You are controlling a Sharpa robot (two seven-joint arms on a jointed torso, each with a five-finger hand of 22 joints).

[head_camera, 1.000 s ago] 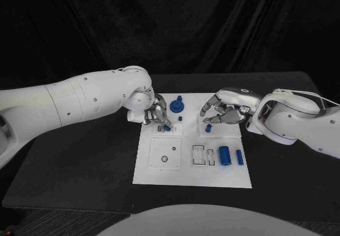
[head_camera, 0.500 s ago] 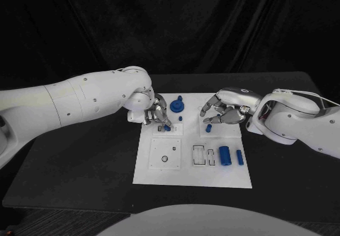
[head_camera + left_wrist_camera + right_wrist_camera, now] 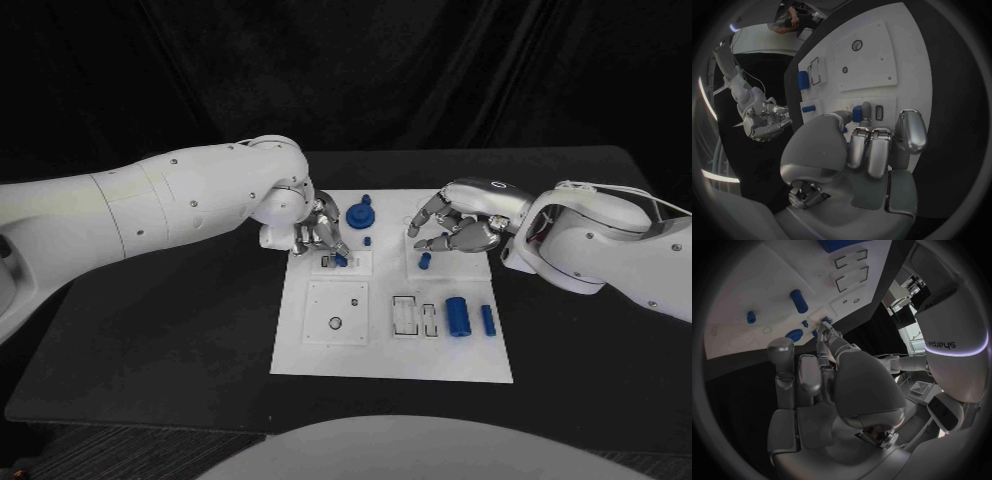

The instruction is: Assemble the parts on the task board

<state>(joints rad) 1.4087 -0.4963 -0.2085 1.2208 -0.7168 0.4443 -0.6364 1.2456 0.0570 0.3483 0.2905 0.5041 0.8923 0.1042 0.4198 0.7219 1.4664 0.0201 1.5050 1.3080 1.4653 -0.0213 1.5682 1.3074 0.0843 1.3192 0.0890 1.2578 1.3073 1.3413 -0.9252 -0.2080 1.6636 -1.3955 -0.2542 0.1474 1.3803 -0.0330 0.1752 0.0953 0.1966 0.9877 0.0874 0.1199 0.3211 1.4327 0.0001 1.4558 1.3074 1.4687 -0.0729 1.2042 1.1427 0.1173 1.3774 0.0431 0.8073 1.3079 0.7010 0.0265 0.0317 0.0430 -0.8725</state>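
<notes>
Two blue parts (image 3: 459, 315) lying lengthwise on task board (image 3: 389, 365). Left hand (image 3: 320, 232) pinching small blue part (image 3: 336, 261); right hand (image 3: 462, 225) curled, empty.

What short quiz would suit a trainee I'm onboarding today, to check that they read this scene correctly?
1. Short answer: do the left hand and the right hand touch each other?
2. Multiple choice: whose fingers pinch the small blue part at the far left of the task board? A) left hand B) right hand C) neither
3. True or false: the large blue cylinder lies on the board's near right area.

Key: 1. No, they are apart. 2. A. 3. True.
</notes>
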